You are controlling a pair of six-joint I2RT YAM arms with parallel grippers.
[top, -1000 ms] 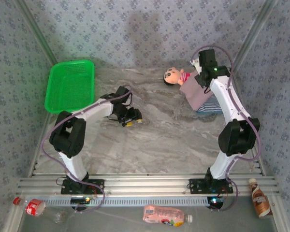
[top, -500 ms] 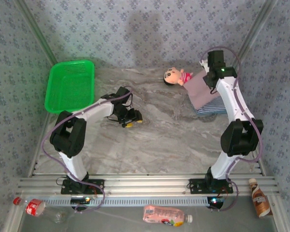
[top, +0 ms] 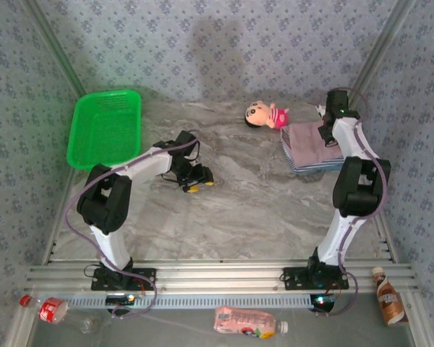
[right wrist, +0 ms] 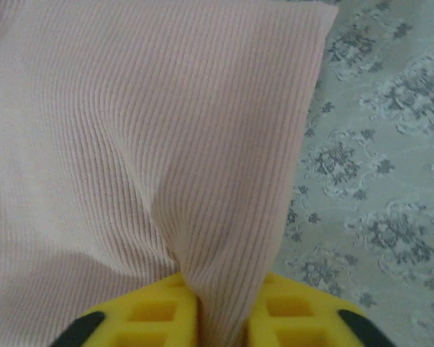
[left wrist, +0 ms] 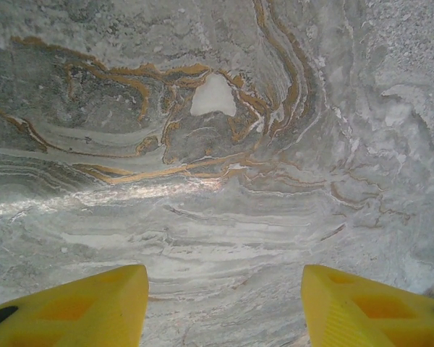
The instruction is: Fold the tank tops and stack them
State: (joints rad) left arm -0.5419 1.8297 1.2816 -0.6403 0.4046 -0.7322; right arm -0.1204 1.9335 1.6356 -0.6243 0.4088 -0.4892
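The tank tops (top: 311,147) lie folded in one stack at the far right of the table (top: 260,210), just beside a small plush doll (top: 265,114). The mauve-pink tank top (top: 309,139) is uppermost, and thin navy-and-white stripes of the striped tank top (top: 307,168) peek out along the stack's near edge. The right arm (top: 352,148) reaches over the far right edge of the stack. In its wrist view the right fingers (right wrist: 145,322) are clenched on a raised fold of the mauve-pink ribbed cloth (right wrist: 130,116), close to that top's right-hand edge, with patterned blue-grey backing beyond. The left fingers (left wrist: 87,307) are spread apart and hold nothing, hanging low over bare marbled table (left wrist: 217,181) near the middle, well apart from the stack. A green basket (top: 105,129) sits at the far left.
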